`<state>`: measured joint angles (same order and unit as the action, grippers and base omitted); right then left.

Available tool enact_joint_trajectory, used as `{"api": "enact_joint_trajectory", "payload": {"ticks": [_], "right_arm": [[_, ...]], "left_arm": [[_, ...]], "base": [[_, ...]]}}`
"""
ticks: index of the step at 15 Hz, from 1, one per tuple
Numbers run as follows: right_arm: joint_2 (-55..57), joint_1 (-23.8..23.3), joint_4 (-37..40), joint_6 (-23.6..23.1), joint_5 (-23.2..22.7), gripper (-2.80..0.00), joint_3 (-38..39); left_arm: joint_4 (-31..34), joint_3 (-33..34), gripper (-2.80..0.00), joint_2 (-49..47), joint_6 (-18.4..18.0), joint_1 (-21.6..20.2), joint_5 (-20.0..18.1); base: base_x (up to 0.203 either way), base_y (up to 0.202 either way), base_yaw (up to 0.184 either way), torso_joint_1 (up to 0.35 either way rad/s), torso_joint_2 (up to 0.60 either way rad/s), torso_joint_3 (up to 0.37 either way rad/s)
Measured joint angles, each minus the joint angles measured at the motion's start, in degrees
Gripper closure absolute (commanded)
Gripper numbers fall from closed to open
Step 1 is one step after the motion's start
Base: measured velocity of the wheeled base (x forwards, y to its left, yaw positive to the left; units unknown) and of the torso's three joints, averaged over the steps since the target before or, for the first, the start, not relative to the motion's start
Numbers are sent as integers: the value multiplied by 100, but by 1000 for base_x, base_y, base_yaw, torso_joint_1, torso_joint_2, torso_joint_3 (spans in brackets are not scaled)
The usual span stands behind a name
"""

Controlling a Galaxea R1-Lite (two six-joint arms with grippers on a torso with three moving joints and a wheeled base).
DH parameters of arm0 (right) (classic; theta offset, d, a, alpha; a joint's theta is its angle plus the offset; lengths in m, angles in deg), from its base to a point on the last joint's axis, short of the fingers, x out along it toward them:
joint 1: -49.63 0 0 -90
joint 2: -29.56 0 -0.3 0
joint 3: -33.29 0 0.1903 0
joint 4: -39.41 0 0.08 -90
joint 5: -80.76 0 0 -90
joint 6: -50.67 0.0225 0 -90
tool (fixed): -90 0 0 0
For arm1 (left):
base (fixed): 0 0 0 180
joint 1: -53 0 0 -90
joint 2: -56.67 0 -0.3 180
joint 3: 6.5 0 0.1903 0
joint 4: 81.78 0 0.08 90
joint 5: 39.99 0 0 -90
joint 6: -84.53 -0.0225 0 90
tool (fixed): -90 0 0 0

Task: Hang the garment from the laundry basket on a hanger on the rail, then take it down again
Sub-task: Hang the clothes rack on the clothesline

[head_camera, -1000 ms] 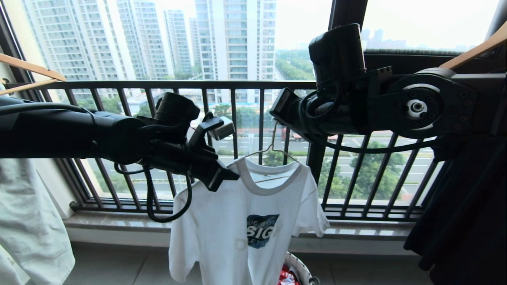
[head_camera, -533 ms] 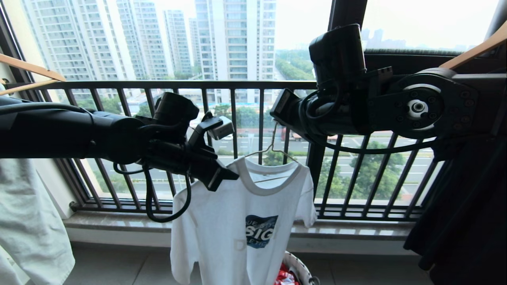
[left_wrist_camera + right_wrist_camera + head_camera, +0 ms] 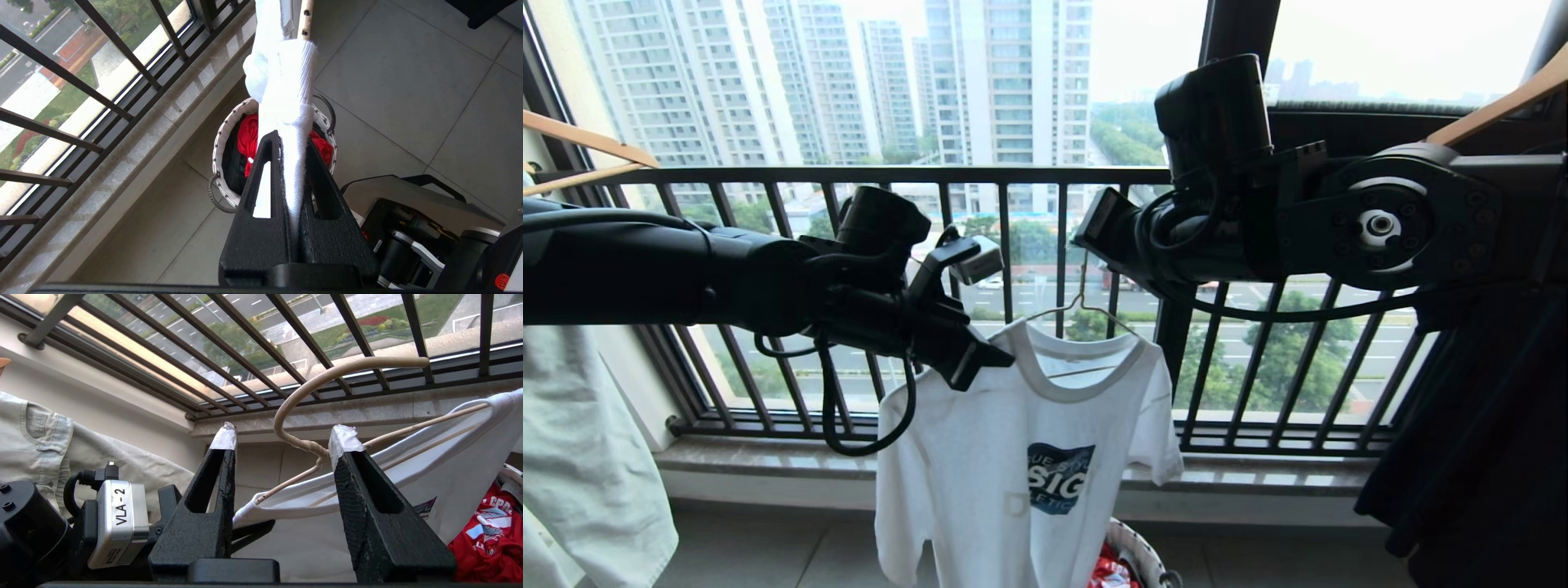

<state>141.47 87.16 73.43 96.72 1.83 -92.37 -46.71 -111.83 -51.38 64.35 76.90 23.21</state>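
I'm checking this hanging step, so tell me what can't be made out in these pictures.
- Rail: in no view.
- Right gripper: in the head view hidden behind its own arm.
- T-shirt print: partly lost in folds, head view.
- Basket: cut off by the bottom edge in the head view; the left gripper and shirt cover part of its contents in the left wrist view.

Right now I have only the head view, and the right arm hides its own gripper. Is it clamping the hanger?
Observer: No. The right gripper is open, with the hanger neck standing between its fingers.
Operator: What is the left gripper pinching?
Observer: The left gripper is shut on a fold of the garment.
Operator: And what is in the basket below?
Observer: The laundry basket holds a dark item beside the red cloth.
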Motion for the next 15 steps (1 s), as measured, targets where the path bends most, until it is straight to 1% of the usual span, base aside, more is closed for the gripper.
{"api": "enact_joint_trajectory", "payload": {"ticks": [5,10,13,15], "right_arm": [[-14,-2,11,-62,13,-280,29],[-547,62,11,-737,-16,-280,585],[-1089,309,15,-916,-63,-280,917],[-1396,489,17,-1133,-79,-280,1110]], "left_arm": [[1,-15,0,22,4,-5,16],[1,-22,0,77,17,-33,33],[1,-22,0,132,54,-37,41],[1,2,0,195,116,-44,43]], "base": [[0,0,0,0,0,0],[0,0,0,0,0,0],[0,0,0,0,0,0],[0,0,0,0,0,0]]}}
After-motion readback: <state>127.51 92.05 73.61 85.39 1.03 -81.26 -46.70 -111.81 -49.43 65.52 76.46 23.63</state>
